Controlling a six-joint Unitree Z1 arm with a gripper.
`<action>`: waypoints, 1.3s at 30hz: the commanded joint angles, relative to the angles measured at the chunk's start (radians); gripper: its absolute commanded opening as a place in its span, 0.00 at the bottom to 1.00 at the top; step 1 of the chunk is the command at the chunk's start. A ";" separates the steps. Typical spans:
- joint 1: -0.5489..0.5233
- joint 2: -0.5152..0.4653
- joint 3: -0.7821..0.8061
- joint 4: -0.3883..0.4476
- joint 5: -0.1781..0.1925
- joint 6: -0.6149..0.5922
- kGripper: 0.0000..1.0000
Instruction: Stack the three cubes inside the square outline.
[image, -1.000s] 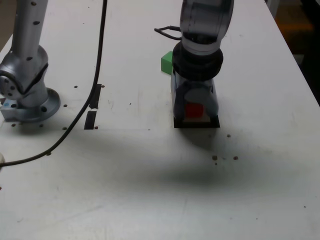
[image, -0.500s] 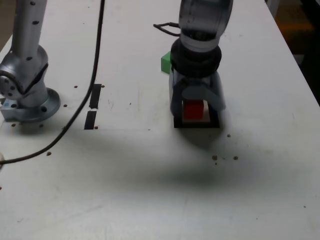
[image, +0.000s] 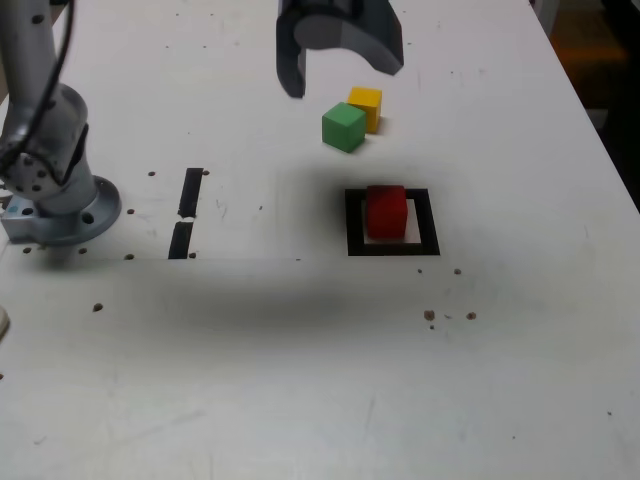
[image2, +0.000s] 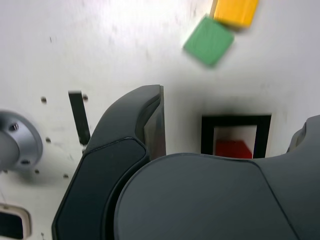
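Change: a second ago we had the pincer (image: 340, 55) down over the red cube (image: 386, 211), closed on it inside the square outline (image: 393, 246); now we see it lifted clear and swung toward the far part of the bench (image: 300, 380).
Pincer: jaws apart, nothing between them in either view.
Red cube: sits alone on the white centre of the square outline, upright, touching no other block.
Meaning: we judge the first block placed; two remain to stack on it.
Green cube (image: 343, 127): on the bench beyond the outline, at about 11 o'clock from the red cube in the exterior view, touching or just beside the yellow cube (image: 365, 107).
Yellow cube: at about 1 o'clock from the green one, slightly farther back.
Relative to pincer: in the exterior view, the green and yellow cubes lie near it at about 6 o'clock; the red cube lies farther off, at about 5 o'clock.
Next: we expect a descent on one of that pair.
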 joint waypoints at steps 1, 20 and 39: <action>0.029 0.010 -0.012 0.002 0.012 0.076 1.00; 0.165 0.242 -0.103 -0.007 0.066 0.398 0.98; 0.232 0.402 -0.135 -0.098 0.098 0.421 0.90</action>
